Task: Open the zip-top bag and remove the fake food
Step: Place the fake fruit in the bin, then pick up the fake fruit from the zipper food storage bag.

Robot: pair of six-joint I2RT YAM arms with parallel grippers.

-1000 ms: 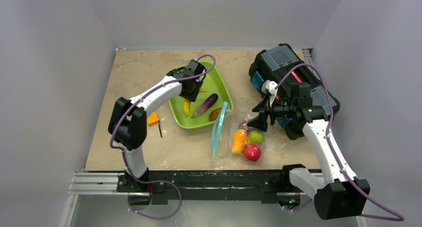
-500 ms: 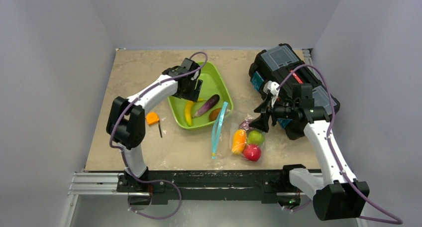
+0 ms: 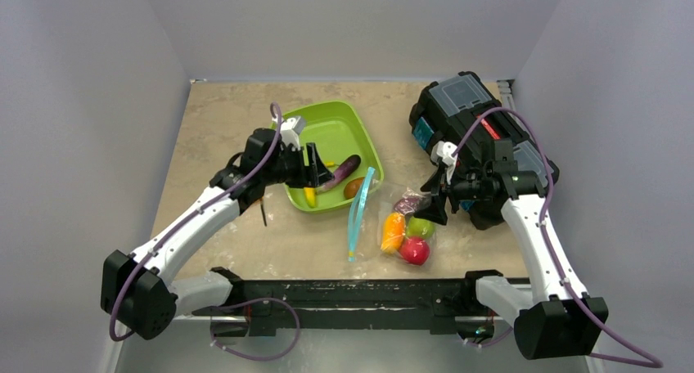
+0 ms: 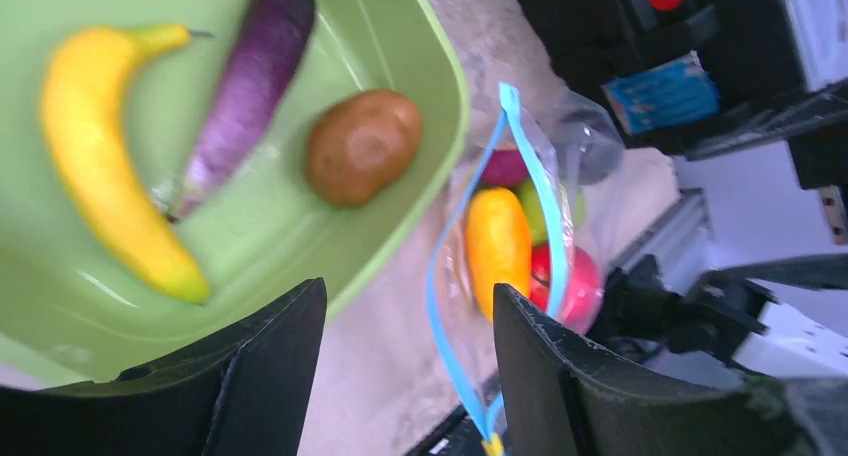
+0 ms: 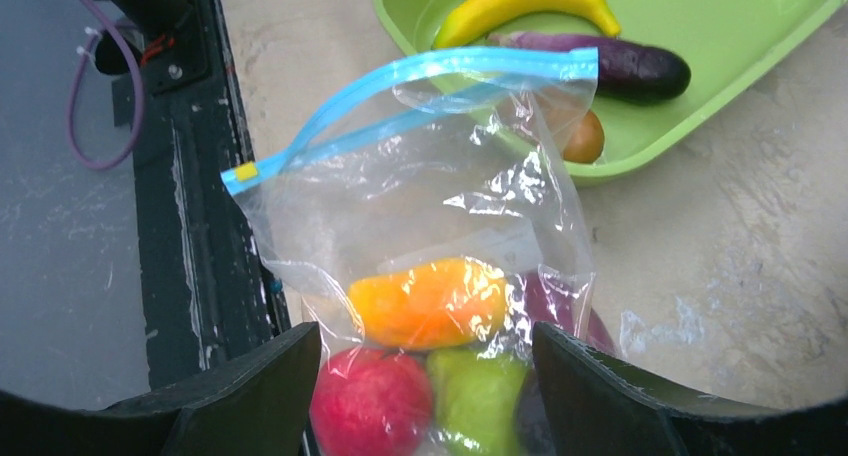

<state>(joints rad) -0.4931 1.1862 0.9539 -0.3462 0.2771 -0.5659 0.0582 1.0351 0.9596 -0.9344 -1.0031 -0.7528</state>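
The zip-top bag (image 3: 383, 217) lies flat in front of the green tray (image 3: 340, 132), its blue zip strip (image 3: 358, 213) gaping toward the tray. Inside it are fake food pieces: an orange piece (image 3: 393, 231), a green pear (image 3: 421, 226), a red apple (image 3: 415, 250) and a maroon piece (image 3: 407, 203). A banana (image 4: 105, 166), an eggplant (image 4: 240, 86) and a brown piece (image 4: 362, 146) lie in the tray. My left gripper (image 3: 315, 167) hangs open and empty over the tray's near rim. My right gripper (image 5: 428, 341) is open at the bag's closed end, its jaws well above the fruit.
A black toolbox (image 3: 475, 136) stands at the back right, just behind my right arm. A thin black stick (image 3: 263, 213) shows left of the tray under my left arm. The black rail (image 3: 344, 295) runs along the table's near edge.
My left gripper opened and let the banana go into the tray, then drew back toward the tray's near rim. My right gripper shifted slightly down toward the bag.
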